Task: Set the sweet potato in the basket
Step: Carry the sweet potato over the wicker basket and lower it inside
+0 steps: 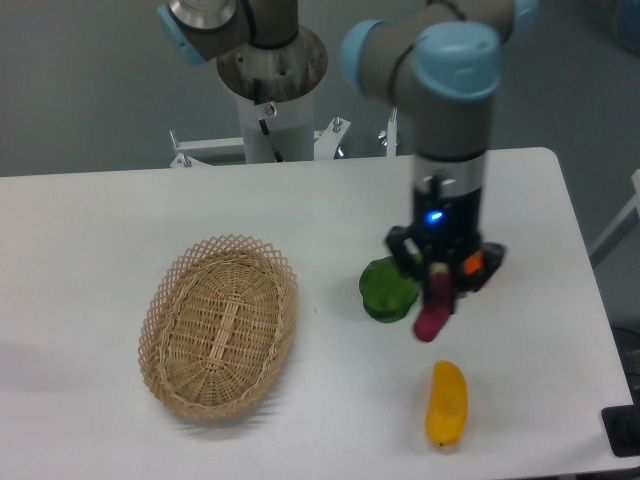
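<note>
End effector [440, 280] clenched on the upper end of the sweet potato [432, 312], which hangs tilted beneath it, beside a green vegetable [385, 290]. The basket [218, 325] rests on the counter [120, 220], well apart to the left; a yellow fruit [446, 404] lies nearer the camera.

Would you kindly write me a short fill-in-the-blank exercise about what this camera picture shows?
1. The gripper is shut on the ____.
2. The wicker basket holds ____ produce.
3. The green vegetable lies between the basket and the ____.
4. The yellow fruit lies on the table, ____ the camera than the sweet potato.

Missing words: sweet potato; no; gripper; nearer
</note>
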